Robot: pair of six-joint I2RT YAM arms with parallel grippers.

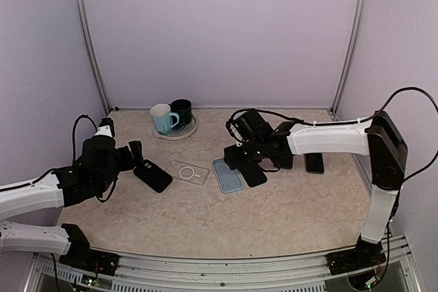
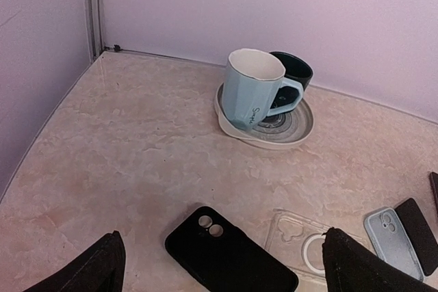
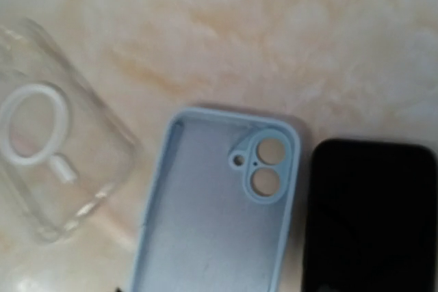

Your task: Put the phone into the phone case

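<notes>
A light blue phone case [image 3: 217, 217] lies open side up on the table, also seen from above [image 1: 227, 175]. A black phone [image 3: 373, 217] lies flat just right of it, touching or nearly so [image 1: 254, 174]. My right gripper [image 1: 237, 161] hovers low over the case's top end and looks open and empty; almost nothing of its fingers shows in the wrist view. A clear case [image 1: 189, 172] with a white ring lies left of the blue one. A black case [image 2: 229, 261] lies on the table beyond and below my left gripper's [image 2: 226, 273] wide-open fingers [image 2: 92, 270]; the gripper holds nothing.
A light blue mug [image 1: 162, 118] and a dark mug [image 1: 182, 110] stand on a plate [image 1: 186, 133] at the back. A second black phone [image 1: 314, 163] lies right of the right arm's wrist. Walls close the back and sides.
</notes>
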